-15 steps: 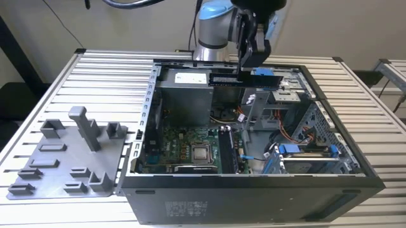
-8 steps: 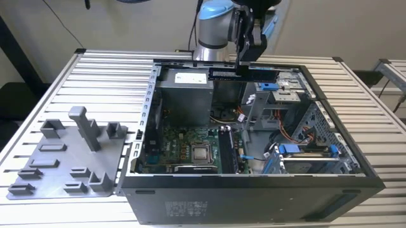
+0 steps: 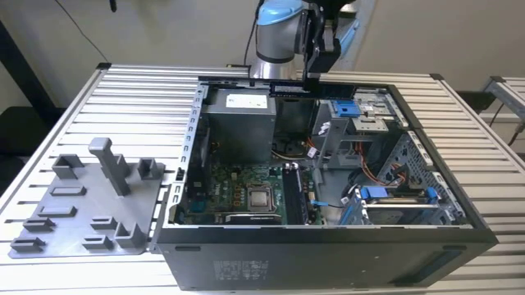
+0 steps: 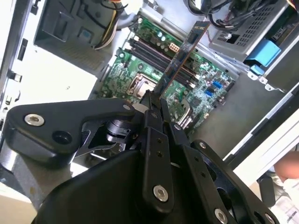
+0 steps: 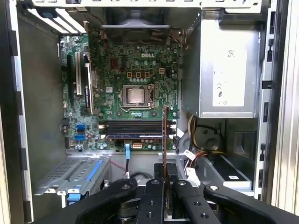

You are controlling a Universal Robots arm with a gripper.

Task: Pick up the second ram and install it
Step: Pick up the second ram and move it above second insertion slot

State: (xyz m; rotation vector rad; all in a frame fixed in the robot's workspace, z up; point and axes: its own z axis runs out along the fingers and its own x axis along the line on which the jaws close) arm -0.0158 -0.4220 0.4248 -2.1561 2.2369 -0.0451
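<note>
My gripper [image 3: 313, 81] is shut on the second ram [image 3: 311, 90], a thin, long stick with dark chips. I hold it level above the back of the open computer case [image 3: 189, 153], over the power supply side. In both wrist views the ram shows edge-on [image 4: 180, 58] [image 5: 165, 133], sticking out from between the black fingers [image 4: 148, 112] [image 5: 154, 186]. The green motherboard [image 3: 238, 193] [image 5: 135, 74] lies on the case floor well below. Its dark memory slots [image 5: 133, 128] [image 4: 154, 51] run beside the processor socket [image 5: 136, 95]. Whether a stick sits in them I cannot tell.
A grey power supply [image 3: 238, 120] [image 5: 226, 70] fills the case's back corner. Blue drive-bay brackets [image 3: 348, 109] [image 3: 379, 192] and loose cables [image 3: 328, 132] sit on the exterior view's right side of the case. A grey parts fixture [image 3: 90, 209] lies on the slatted table [image 3: 139, 92] at the left.
</note>
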